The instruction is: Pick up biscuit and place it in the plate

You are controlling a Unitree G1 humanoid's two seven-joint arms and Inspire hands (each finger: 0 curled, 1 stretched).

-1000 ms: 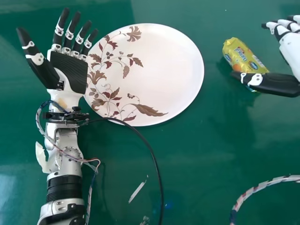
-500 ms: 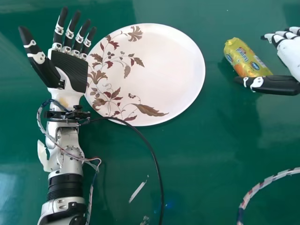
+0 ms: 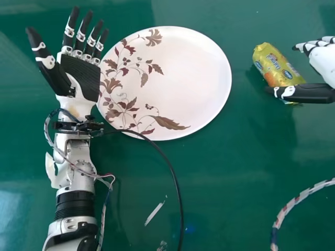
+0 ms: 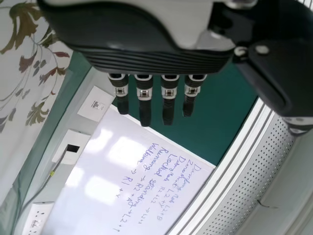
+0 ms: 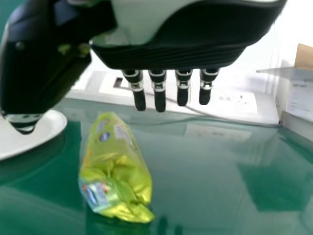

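The yellow biscuit packet (image 3: 277, 65) lies on the green table at the right in the head view. My right hand (image 3: 324, 60) is just to its right, fingers open, its thumb along the packet's near end. In the right wrist view the right hand (image 5: 171, 54) has straight fingers, and the packet (image 5: 115, 166) lies free of them. The white plate (image 3: 183, 78) with brown leaf patterns is in the middle. My left hand (image 3: 79, 76) rests palm up and open over the plate's left edge; the left wrist view shows this hand (image 4: 151, 56) with straight fingers.
A black cable (image 3: 170, 162) curves from the left wrist below the plate. A striped cable (image 3: 285, 209) bends in at the lower right. A small white strip (image 3: 153, 214) lies on the table. In the right wrist view a box (image 5: 301, 98) stands at the side.
The right hand has shifted slightly down relative to the packet, its thumb now lying at the packet's near end. The whole head view has drifted a little. The left hand stays open.
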